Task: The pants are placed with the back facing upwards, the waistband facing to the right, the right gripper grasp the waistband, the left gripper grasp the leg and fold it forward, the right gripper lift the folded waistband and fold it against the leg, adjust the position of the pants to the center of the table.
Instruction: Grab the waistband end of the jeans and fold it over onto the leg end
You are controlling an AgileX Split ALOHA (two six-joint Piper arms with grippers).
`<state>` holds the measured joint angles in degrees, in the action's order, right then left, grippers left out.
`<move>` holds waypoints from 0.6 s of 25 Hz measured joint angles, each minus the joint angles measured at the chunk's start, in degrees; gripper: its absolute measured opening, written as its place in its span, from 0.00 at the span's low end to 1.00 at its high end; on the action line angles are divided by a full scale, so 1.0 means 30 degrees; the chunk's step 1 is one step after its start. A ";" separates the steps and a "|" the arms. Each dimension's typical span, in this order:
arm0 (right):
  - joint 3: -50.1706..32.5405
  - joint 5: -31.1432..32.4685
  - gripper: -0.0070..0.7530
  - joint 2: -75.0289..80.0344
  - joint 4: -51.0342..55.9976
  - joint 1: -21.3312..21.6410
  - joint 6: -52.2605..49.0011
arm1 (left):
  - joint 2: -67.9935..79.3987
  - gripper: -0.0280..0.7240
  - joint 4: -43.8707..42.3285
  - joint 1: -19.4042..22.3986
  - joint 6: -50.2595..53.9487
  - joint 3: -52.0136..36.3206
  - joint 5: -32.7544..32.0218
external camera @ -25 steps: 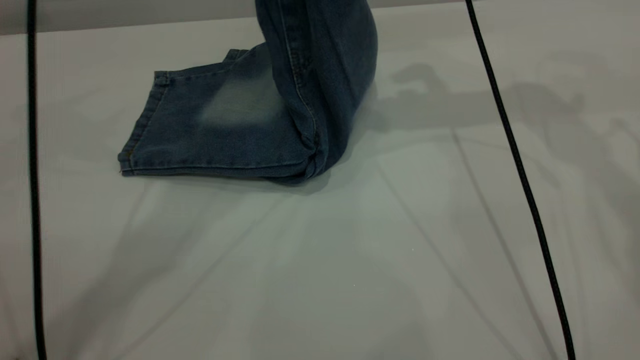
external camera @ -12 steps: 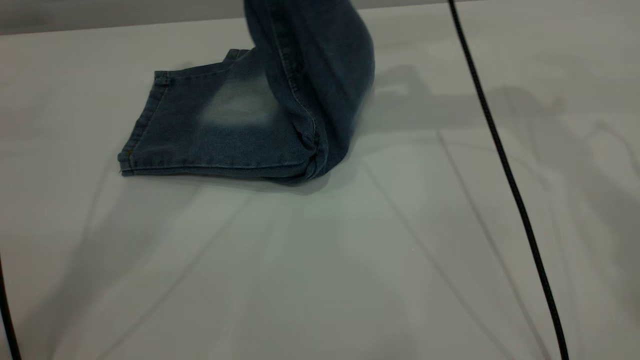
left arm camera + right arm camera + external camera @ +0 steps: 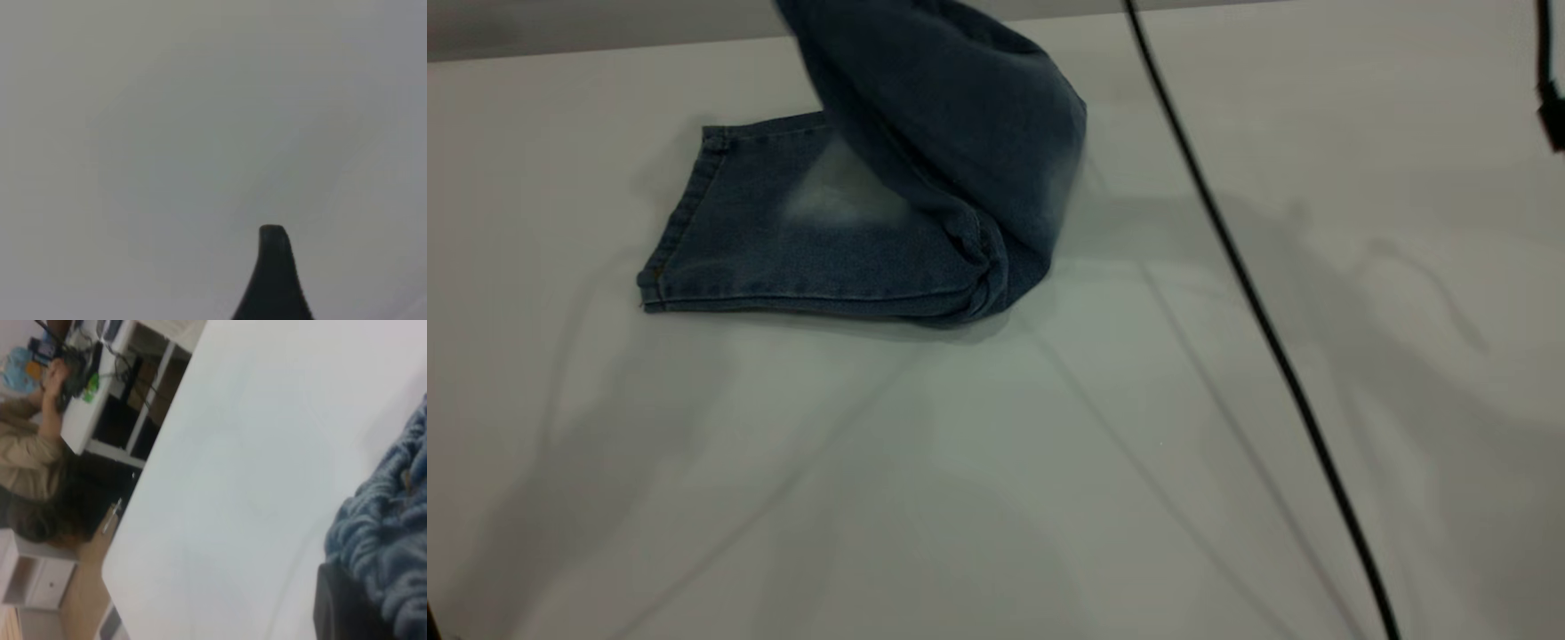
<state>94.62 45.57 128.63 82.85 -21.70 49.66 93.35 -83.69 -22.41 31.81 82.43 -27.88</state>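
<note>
Blue jeans (image 3: pixel 854 231) half-lifted, far left of centre on white table (image 3: pixel 1049 462).
Leg end flat, hem left; the rest rises off frame top, bunched denim against right gripper's finger (image 3: pixel 343 607), apparently clamped. Left gripper: only one fingertip (image 3: pixel 273 267) over bare table, can't tell state. Black cable (image 3: pixel 1254 302) crosses right.

**Count on my screens**

I count one pair of pants (image 3: pixel 871 222) on one table (image 3: pixel 1049 462). One black cable (image 3: pixel 1254 311) crosses the exterior view. One dark fingertip (image 3: pixel 272 280) shows in each wrist view. Beyond the table edge I see one person (image 3: pixel 33 473), seated.
</note>
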 joint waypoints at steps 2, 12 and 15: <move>0.0000 -0.0332 0.15 0.0337 0.0301 -0.0589 0.0212 | -0.0076 0.71 -0.0212 0.0000 0.0208 0.0000 0.0000; 0.0017 -0.1221 0.17 0.2444 0.2852 -0.2152 0.1301 | -0.0089 0.71 -0.0046 0.0000 0.0613 0.0000 -0.0018; 0.0017 -0.1094 0.26 0.2845 0.3351 -0.2152 0.1595 | -0.0114 0.71 -0.0030 0.0000 0.0796 0.0000 -0.0018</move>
<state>94.67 42.29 137.16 92.91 -28.16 54.45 93.01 -83.78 -22.41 34.20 82.43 -27.93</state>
